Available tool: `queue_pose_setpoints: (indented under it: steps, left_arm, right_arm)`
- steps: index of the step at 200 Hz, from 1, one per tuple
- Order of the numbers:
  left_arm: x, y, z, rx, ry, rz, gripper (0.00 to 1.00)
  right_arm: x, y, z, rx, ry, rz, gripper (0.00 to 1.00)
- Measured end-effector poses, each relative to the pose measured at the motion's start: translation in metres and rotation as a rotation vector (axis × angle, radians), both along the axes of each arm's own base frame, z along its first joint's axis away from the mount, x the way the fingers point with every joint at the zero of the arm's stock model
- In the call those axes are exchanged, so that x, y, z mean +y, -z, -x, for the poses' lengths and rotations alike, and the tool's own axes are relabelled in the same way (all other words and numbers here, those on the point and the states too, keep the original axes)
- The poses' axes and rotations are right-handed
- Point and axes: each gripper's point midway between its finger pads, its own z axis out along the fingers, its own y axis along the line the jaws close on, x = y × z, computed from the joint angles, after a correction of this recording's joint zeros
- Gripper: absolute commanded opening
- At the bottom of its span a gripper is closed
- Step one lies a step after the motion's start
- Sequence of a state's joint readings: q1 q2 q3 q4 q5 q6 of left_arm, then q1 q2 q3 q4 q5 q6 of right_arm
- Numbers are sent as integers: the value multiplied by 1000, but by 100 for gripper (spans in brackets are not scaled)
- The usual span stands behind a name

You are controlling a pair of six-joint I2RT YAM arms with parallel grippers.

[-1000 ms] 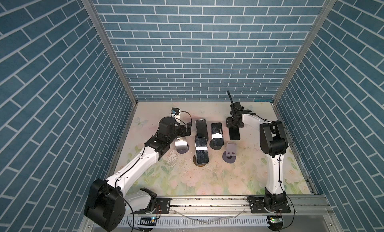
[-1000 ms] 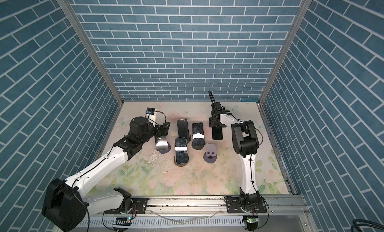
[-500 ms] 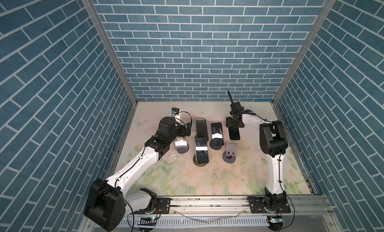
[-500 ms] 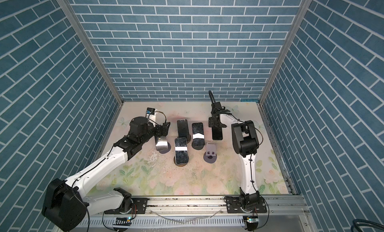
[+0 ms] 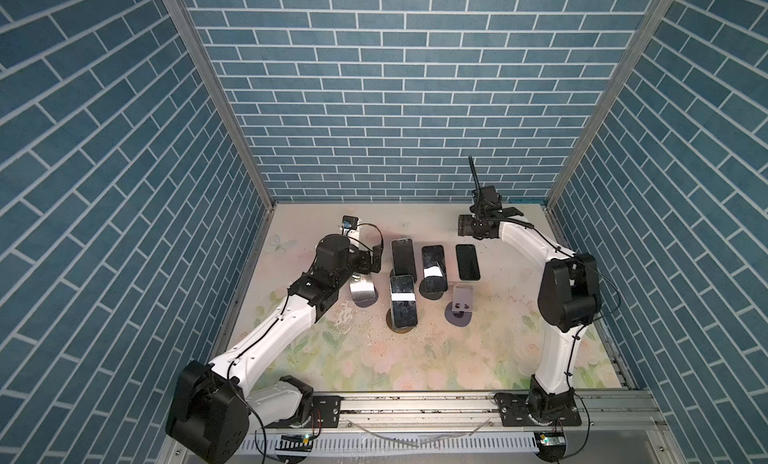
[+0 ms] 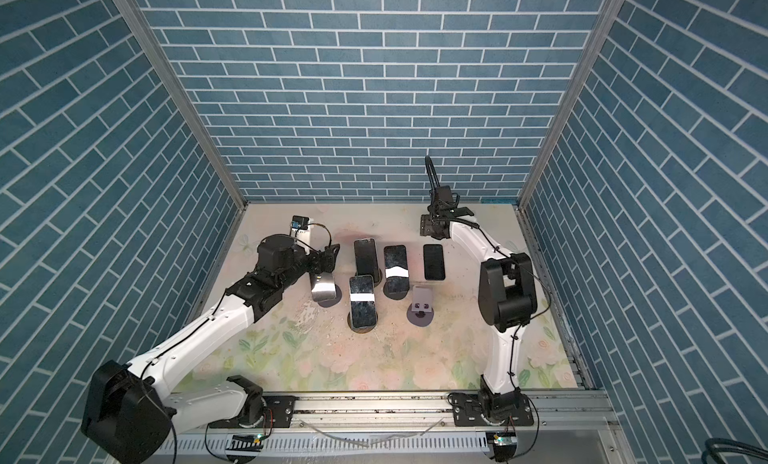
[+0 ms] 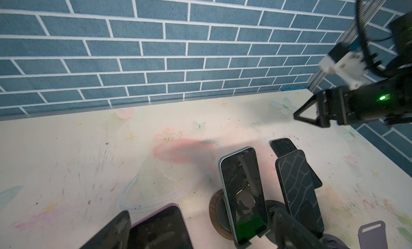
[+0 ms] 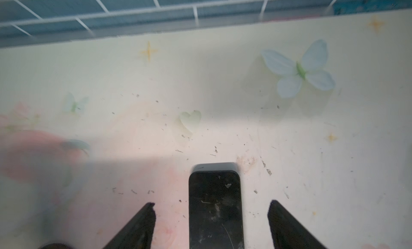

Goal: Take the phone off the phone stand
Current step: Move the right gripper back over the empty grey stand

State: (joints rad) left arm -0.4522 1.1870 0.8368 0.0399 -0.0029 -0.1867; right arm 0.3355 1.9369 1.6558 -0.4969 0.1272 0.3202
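A black phone lies flat on the table. My right gripper hovers over its far end, open, both fingers clear of the phone. In front of it stands an empty grey phone stand. My left gripper is open over the top of a purple-rimmed phone that leans on a dark-based stand. Three more phones rest on stands: a blue-rimmed one, one with a white reflection and a nearer one with a reflection.
Brick-patterned walls close in the floral table at the back and both sides. The stands cluster tightly at the table's middle. My right arm rises along the right side; its gripper shows in the left wrist view.
My right gripper has opened wider and risen off the black phone, which stays flat on the table. The left arm has not moved.
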Motion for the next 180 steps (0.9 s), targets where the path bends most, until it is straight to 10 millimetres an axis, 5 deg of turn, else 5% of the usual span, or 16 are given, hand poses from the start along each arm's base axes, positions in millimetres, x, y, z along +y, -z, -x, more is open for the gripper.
queue_pose_setpoints:
  steps: [22, 42, 124, 180]
  left_arm:
    - [1, 3, 1, 6, 0, -3, 100]
    - [1, 4, 2, 6, 0, -3, 100]
    - [2, 2, 2, 0, -3, -1, 100]
    - [1, 1, 2, -3, -1, 1, 100]
  right_arm:
    - [-3, -32, 14, -48, 11, -33, 80]
    - [-4, -41, 33, -47, 12, -45, 81]
    - [33, -20, 136, 75, -117, 23, 81]
    - [34, -14, 169, 95, -116, 44, 81]
